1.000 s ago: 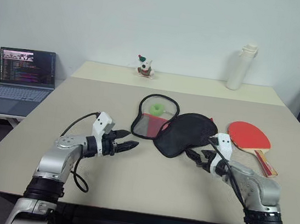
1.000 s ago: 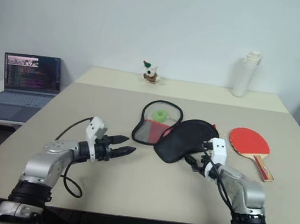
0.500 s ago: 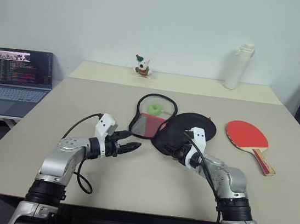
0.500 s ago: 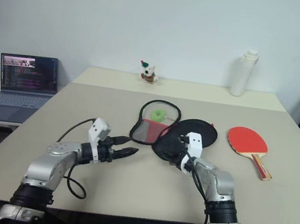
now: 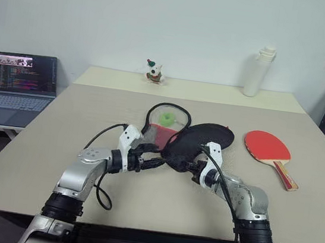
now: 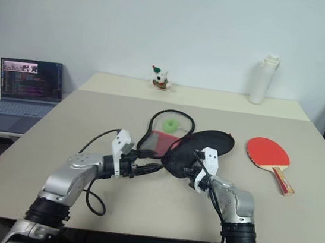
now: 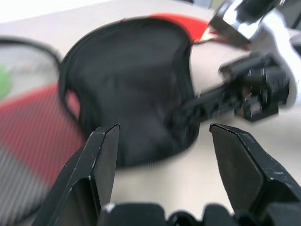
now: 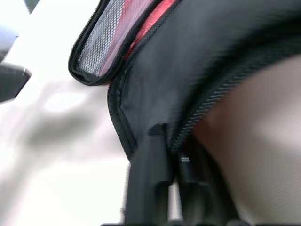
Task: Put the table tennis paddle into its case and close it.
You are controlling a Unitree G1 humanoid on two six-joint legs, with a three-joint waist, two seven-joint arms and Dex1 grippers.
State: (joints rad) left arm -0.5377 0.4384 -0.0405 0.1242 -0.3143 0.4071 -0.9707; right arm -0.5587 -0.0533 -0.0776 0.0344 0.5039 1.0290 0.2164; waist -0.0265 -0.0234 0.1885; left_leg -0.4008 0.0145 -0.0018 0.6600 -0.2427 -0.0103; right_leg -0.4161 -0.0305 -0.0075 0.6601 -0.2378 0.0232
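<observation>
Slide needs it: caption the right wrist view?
Right gripper shut on the case edge.

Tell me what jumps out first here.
Mid-table, both grippers meet at the open case: the right gripper is shut on the black half's zippered edge, and the left gripper hangs open just in front of it. The paddle lies bare on the table to the right, not yet in the case.

Bare table [image 5: 157, 208] lower centre and far left, free passage. Centre blocked: opened case [image 5: 192, 144], both grippers meet there. Paddle [image 5: 268, 148] alone right-centre, open approach. Bottle [image 5: 259, 72], toy [image 5: 153, 71] upper edge.
</observation>
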